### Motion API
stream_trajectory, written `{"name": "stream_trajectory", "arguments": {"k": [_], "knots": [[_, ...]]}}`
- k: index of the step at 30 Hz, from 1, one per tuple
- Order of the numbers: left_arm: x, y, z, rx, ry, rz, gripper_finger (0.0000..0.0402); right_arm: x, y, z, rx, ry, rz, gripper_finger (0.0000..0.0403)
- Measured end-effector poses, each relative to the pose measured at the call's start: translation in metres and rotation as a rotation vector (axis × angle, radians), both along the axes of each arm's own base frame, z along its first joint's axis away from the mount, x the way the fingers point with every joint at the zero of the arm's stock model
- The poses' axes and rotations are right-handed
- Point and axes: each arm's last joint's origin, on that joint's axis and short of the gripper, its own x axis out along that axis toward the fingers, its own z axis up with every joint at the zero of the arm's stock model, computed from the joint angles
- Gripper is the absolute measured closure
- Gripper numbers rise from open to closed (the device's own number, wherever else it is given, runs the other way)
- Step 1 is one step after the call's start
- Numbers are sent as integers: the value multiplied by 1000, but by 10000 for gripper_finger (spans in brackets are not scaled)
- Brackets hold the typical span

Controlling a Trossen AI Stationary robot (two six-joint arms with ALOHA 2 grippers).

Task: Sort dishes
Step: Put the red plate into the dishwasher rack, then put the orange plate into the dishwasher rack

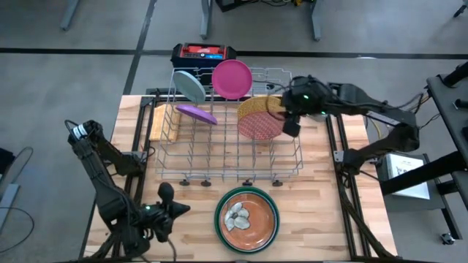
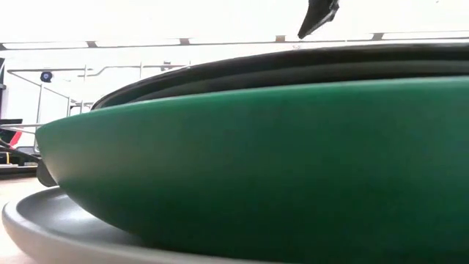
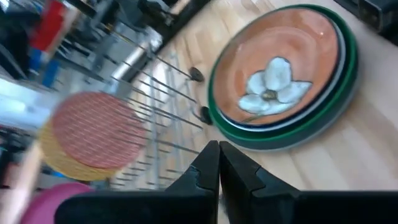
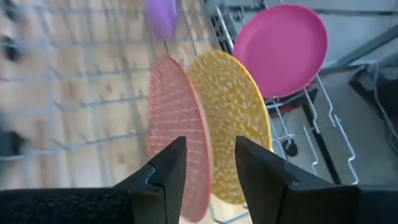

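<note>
The wooden worktop (image 1: pixel 322 219) carries a wire dish rack (image 1: pixel 228 157) and, near its front edge, a stack of plates (image 1: pixel 246 218)

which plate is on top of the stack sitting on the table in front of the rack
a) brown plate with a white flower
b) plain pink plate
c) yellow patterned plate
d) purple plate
a: the high view shows the brown plate with a white flower lying face up on top of the stack, above a green plate, while the pink plate, yellow patterned plate and purple plate are all in the wire rack.
</note>
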Motion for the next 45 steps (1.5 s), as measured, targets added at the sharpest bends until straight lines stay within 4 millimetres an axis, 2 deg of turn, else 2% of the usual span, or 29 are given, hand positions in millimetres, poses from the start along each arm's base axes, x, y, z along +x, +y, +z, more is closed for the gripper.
{"name": "stream_trajectory", "arguments": {"k": [4, 9, 17, 25, 31, 36, 41, 45], "knots": [[11, 2, -1, -122, 75, -15, 401, -19, 31, 11, 71, -72, 24, 293], [20, -7, -1, -180, 85, -95, 401, -34, 77, 9, 169, -140, 48, 312], [36, -30, -20, -160, 92, -192, 401, -45, 151, -20, 339, -163, -23, 330], [57, -47, -49, -195, 155, -264, 401, -51, 218, -60, 539, -113, -138, 312], [70, -48, -66, -188, 186, -237, 401, -41, 262, -97, 600, -58, -253, 290], [89, -45, -80, -167, 178, -221, 401, -24, 289, -130, 648, -19, -337, 262], [106, -37, -101, -148, 237, -200, 401, -9, 307, -159, 675, 28, -375, 230], [116, -32, -113, -145, 260, -179, 401, -4, 313, -174, 684, 32, -443, 208]]}}
